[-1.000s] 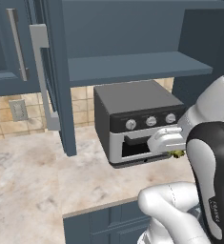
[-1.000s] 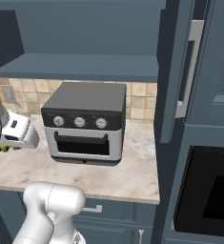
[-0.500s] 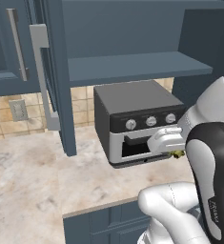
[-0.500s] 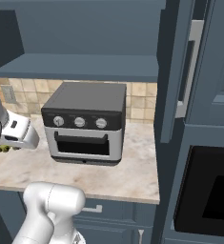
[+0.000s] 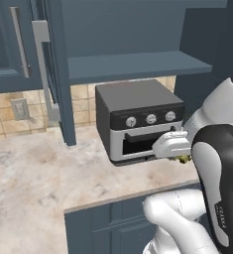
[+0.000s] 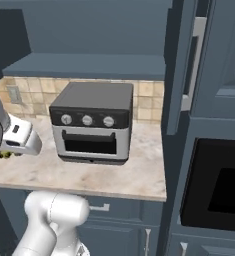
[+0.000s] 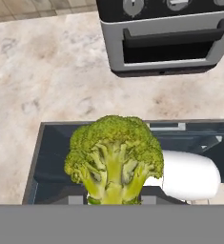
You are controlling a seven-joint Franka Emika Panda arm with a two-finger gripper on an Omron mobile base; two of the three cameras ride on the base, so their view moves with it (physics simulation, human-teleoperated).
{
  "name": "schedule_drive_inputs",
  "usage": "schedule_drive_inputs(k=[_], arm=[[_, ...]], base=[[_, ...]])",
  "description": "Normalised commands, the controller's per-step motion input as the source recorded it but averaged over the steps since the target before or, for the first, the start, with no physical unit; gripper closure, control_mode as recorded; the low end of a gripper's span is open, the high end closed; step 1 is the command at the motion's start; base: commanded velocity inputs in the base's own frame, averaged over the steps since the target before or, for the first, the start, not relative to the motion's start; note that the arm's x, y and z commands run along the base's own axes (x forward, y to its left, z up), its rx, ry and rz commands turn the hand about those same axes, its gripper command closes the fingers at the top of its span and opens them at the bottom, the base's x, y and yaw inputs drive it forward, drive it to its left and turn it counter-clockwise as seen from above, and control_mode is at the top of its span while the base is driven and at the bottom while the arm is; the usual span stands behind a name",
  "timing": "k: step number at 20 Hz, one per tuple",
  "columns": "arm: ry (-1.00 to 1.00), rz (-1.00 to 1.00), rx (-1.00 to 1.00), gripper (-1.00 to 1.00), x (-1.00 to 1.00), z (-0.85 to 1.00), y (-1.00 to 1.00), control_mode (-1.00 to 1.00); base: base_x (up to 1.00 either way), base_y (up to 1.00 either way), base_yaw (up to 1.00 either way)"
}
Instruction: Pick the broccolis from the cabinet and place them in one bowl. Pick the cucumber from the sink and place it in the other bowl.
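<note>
One broccoli, a bumpy yellow-green floret with a pale stalk, sits in my gripper, which is shut on it. The floret hangs over the front edge of the counter, just in front of the toaster oven's right corner in the left base view. From the right base view the gripper is low at the left with a bit of green showing under the white hand. The cabinet is above and behind, its door swung open and its shelf bare where it shows.
A black and silver toaster oven stands on the marble counter under the open shelf. A tall blue-grey unit with a black built-in oven closes the right side. Blue drawer fronts lie below the counter edge.
</note>
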Motion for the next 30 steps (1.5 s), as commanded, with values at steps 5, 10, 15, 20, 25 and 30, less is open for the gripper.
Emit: schedule_drive_inputs(k=[5,10,15,20,25,30], arm=[[0.0,0.0,0.0,1.0,0.0,0.0,0.0,1.0],[0.0,0.0,0.0,1.0,0.0,0.0,0.0,1.0],[0.0,0.0,0.0,1.0,0.0,0.0,0.0,1.0],[0.0,0.0,0.0,1.0,0.0,0.0,0.0,1.0],[0.0,0.0,0.0,1.0,0.0,0.0,0.0,1.0],[0.0,0.0,0.0,1.0,0.0,0.0,0.0,1.0]], base=[[-0.9,0.0,0.0],[-0.16,-0.1,0.12],[-0.13,-0.08,0.25],[-0.25,-0.09,0.55],[-0.67,-0.03,0.55],[-0.74,0.0,0.63]])
